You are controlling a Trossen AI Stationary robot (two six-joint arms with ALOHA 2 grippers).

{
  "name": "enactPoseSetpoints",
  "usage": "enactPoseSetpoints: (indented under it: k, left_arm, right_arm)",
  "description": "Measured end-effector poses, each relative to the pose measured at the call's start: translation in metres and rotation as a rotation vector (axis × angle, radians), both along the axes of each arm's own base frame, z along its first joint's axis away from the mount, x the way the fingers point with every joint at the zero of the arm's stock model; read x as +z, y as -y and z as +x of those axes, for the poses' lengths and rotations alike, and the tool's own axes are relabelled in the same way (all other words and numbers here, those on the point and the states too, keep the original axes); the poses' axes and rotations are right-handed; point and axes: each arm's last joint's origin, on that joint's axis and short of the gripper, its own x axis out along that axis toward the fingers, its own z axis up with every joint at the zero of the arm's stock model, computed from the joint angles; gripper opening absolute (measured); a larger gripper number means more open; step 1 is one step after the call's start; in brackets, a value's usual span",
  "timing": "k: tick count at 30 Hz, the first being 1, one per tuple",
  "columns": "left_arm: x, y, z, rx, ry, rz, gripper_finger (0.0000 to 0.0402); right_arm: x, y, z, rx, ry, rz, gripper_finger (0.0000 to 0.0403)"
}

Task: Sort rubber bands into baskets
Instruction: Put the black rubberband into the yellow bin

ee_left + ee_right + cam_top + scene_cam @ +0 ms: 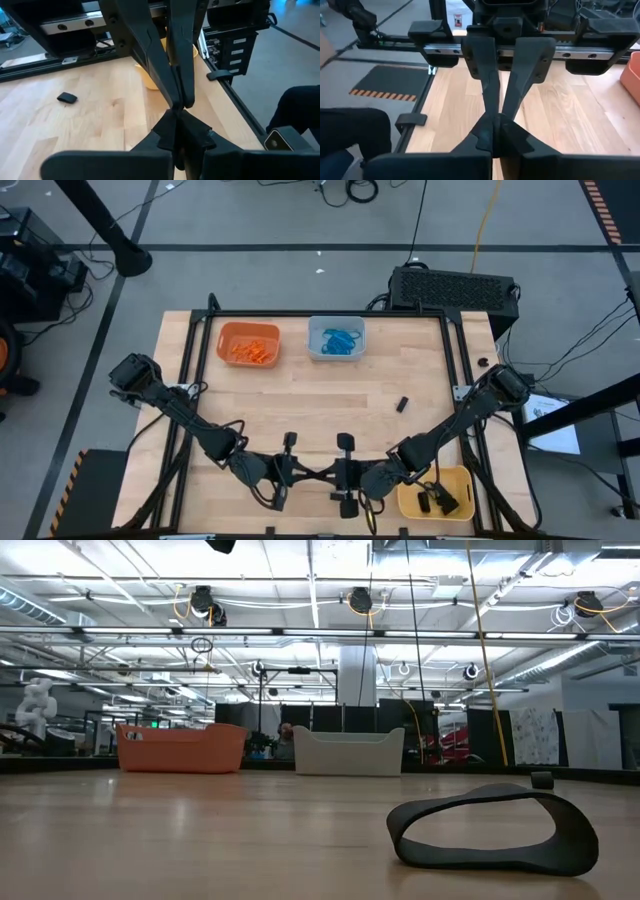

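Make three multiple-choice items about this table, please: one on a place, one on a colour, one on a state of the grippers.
1. Where does the black rubber band nearer the baskets lie?
A. on the bare wood, right of the table's middle
B. in the orange basket
C. on the floor

2. What colour are the bands in the pale blue-grey basket?
A. orange
B. blue
C. black

3. How do the left gripper and the right gripper stand?
A. both wide open
B. both shut, empty
C. each holds a basket

Answers:
1 A, the high view shows it on the wood.
2 B, a blue heap lies inside.
3 B, each wrist view shows fingers closed together with nothing between.
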Motion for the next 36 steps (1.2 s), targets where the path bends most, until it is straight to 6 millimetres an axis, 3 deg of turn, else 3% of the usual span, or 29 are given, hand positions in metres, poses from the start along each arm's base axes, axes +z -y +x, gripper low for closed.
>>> enactPoseSetpoints:
  k: [9,16,26,36]
  left_arm:
    - [-0.007,-0.005,-0.001,0.016,-0.066,0.041,0.0079]
    - [-0.009,-0.009,0.001,0.057,-0.074,0.063,0.0010]
    - [-0.028,-0.019,-0.010,0.185,-0.261,0.177,0.0003]
    - [-0.053,-0.039,-0.041,0.336,-0.637,0.250,0.0002]
  right_arm:
    - [0.022,-0.008,-0.009,0.017,0.024,0.004,0.0001]
    - [0.025,-0.010,-0.022,-0.019,-0.012,-0.009,0.0001]
    - [0.036,-0.007,-0.096,-0.167,-0.365,0.209,0.0000]
    - [0.022,-0.015,-0.162,-0.477,-0.871,0.502,0.0000]
